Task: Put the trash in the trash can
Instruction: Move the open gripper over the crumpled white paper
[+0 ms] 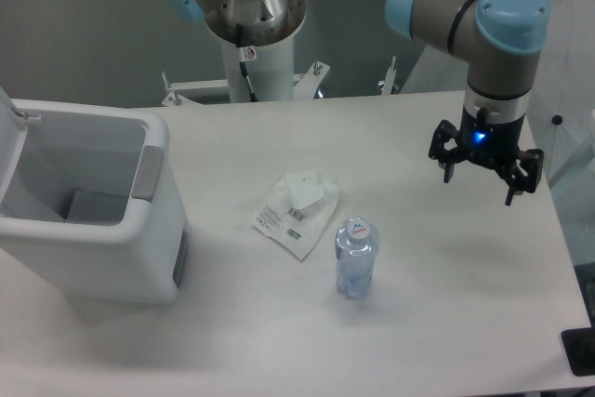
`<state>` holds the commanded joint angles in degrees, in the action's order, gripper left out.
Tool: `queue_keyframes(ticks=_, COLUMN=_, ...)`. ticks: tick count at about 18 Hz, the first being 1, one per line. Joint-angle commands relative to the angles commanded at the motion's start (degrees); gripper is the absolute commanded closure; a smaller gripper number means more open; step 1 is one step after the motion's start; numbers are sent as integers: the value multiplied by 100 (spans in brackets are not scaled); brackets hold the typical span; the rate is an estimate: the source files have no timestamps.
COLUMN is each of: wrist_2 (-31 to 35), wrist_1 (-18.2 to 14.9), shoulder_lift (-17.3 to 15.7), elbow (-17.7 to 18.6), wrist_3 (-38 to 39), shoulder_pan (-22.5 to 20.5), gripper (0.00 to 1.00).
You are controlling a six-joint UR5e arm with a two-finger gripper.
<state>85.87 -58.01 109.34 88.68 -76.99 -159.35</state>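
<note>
Water bottle: small clear bottle (356,258) with a white cap, upright on the white table (279,350), nearest the camera, below and well left of the gripper.
Packet: flat white plastic packet (296,204) with a black printed label, lying just beyond the bottle on its left, close to it but apart.
Trash can: large white bin (88,202) at the table's left side, lid up, grey inside showing, well apart from both trash items.
Gripper: gripper (485,172) hangs over the table's right side, fingers spread, released, holding nothing; both trash items lie well to its left.
Arm: grey with blue caps, a blue light lit above the fingers.
</note>
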Motion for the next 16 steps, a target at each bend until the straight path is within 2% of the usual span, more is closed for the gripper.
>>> queue_keyframes(ticks=6, wrist_2=-9, wrist_1=26, shoulder_lift=-26, elbow=237, wrist_3=0, shoulder_pan=44, gripper=0)
queue_keyframes(ticks=9, wrist_2=-61, wrist_1=96, shoulder_lift=-70, elbow=518, wrist_3=27, shoulder_pan=53, gripper=0)
queue_keyframes(ticks=12, wrist_2=-184, wrist_1=421, shoulder_lift=-158, elbow=1001, wrist_3=140, shoulder_pan=105, gripper=0)
queue_keyframes(ticks=16, wrist_2=-150, wrist_1=431, shoulder_lift=-193, elbow=1204, wrist_3=158, shoulder_pan=360, gripper=0)
